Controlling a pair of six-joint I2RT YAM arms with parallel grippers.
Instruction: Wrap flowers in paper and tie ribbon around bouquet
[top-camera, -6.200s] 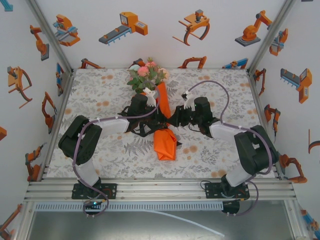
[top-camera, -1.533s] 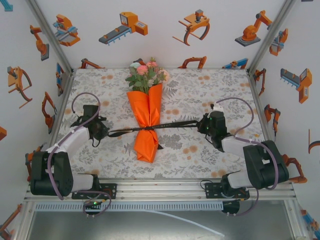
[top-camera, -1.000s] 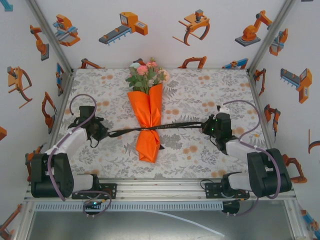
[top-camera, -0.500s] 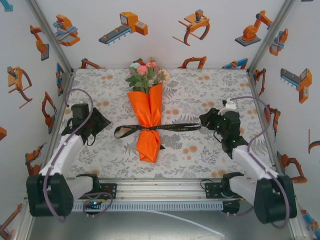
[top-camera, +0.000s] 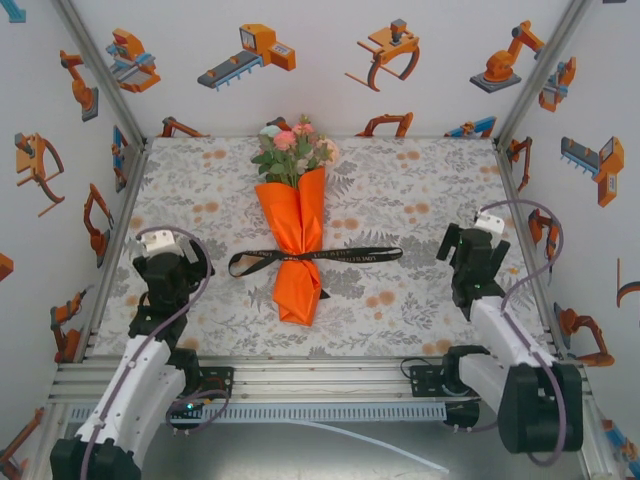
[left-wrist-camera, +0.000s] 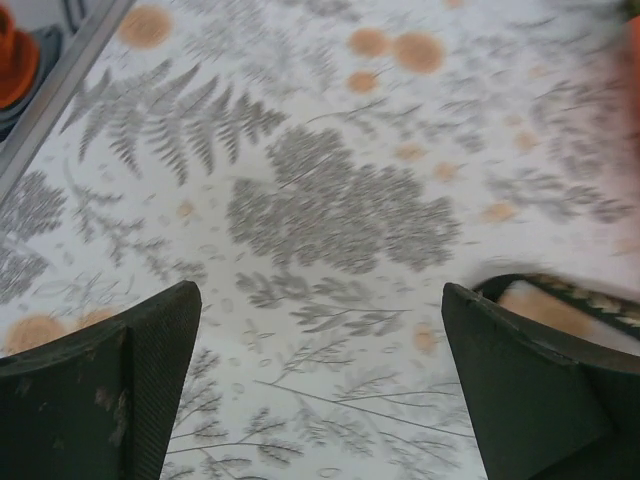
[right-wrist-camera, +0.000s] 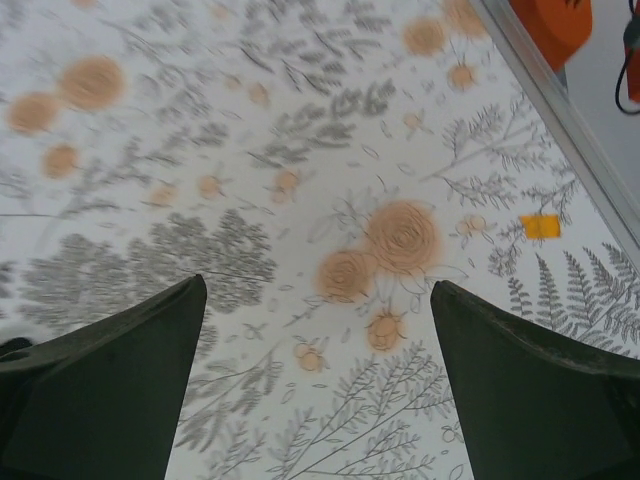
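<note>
Orange paper (top-camera: 295, 235) lies as a cone mid-cloth, narrow end toward the arms. The flowers (top-camera: 292, 148) stick out of the wide end toward the back wall, i.e. the bouquet (top-camera: 300, 215) is wrapped. Ribbon (top-camera: 345, 255) is tied round the cone's lower part, and both tails lie loose on the tablecloth (top-camera: 420, 180). The L tail ends in a small loop; the R tail runs straight out. Bouquet pos. is unchanged vs half a sec ago. A sec ago the ribbon was stretched taut btwn both grippers; now neither tail is held.

L gripper (top-camera: 168, 268) has pulled back toward the near-left corner, farther from the loop than half a sec ago and well apart from it. Its jaws are spread wide w/ nothing btwn them. In the L wrist view the loop lies on the cloth just past one finger; contact can't be told.

R gripper (top-camera: 470, 258) has likewise withdrawn toward the right edge, well apart from the R tail, jaws released wide and empty. Its wrist view has bare cloth btwn the fingers (right-wrist-camera: 110, 390), plus a small orange tag (right-wrist-camera: 540, 226) near the rail (right-wrist-camera: 550, 90).
</note>
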